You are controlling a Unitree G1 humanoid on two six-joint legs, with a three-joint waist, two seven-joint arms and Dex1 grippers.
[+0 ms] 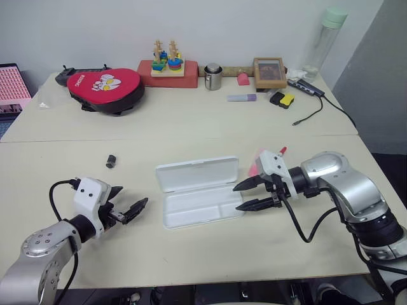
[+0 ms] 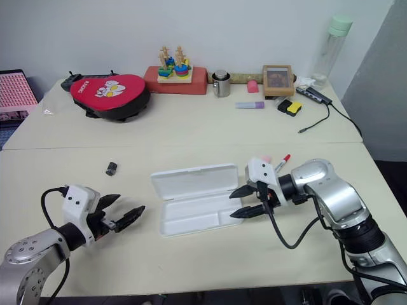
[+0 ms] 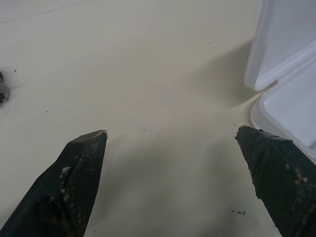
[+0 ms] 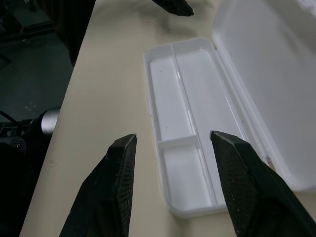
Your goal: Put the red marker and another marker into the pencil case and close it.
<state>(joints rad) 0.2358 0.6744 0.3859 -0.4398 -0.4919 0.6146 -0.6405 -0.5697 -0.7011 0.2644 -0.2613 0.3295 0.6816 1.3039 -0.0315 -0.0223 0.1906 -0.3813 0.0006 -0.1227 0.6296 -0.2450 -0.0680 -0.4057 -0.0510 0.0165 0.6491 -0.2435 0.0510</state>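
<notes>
Left eye view: the pencil case [image 1: 202, 190] lies open in the middle of the table [image 1: 191, 127], lid tilted up behind the tray, and the tray looks empty, so neither marker is in yet and the closing is still to do; the right gripper [image 1: 243, 196] hovers just off the case's right end, fingers parted and holding nothing; the left gripper [image 1: 130, 206] is on the move well to the case's left, fingers spread wide, also empty; the pink marker [image 1: 254, 166] peeks out just right of the case, mostly hidden behind the right gripper's white housing.

Right eye view: the red marker [image 2: 282, 161] lies on the table right of the case, close behind the right wrist, with the pink one beside it; both look free to pick up, though the arm itself crowds them; a small dark cap-like piece [image 2: 111, 168] sits left of the case; the red pouch [image 2: 109, 93], a purple marker [image 2: 250, 105] and a metal cup [image 2: 221, 83] lie far behind the case, clear of the work.

Left wrist view: the case's corner shows past wide-set fingers, bare table between.

Right wrist view: the divided tray shows empty between the parted fingers.
</notes>
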